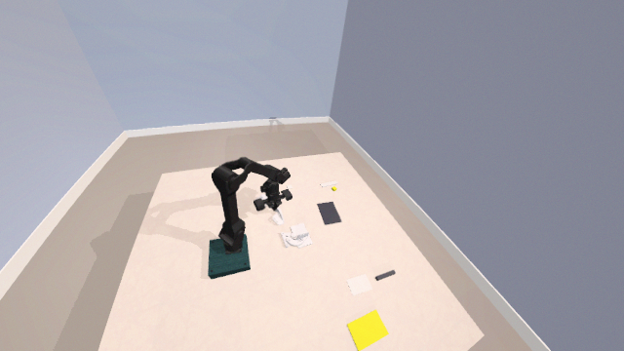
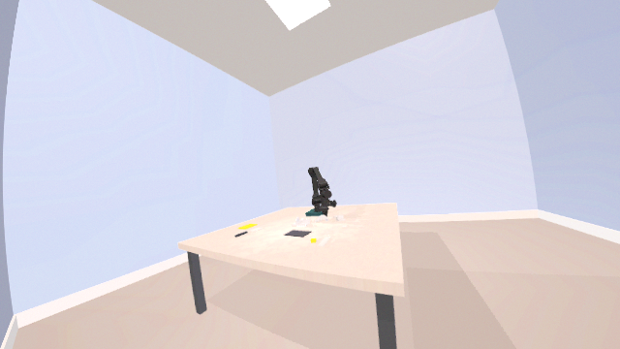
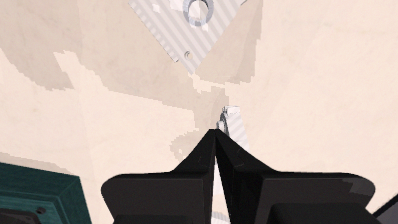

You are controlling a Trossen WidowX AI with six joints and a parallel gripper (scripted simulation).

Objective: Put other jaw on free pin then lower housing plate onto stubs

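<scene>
My black two-finger gripper (image 1: pixel 274 205) (image 2: pixel 325 213) (image 3: pixel 214 133) is closed on nothing — its tips stand above a slim white ridged part (image 1: pixel 278 217) (image 3: pixel 236 129), likely the loose jaw, on the arm-base side of the pale bench (image 1: pixel 302 302) (image 2: pixel 358 262) (image 3: pixel 320 100). Light, stiff and slippery, I judge — best pinched by its flat sides.

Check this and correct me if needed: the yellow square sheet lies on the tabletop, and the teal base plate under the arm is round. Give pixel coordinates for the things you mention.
The teal base plate (image 1: pixel 217 269) (image 3: pixel 70 200) is square-cornered, not round; the top view shows it. The rest stands.
</scene>
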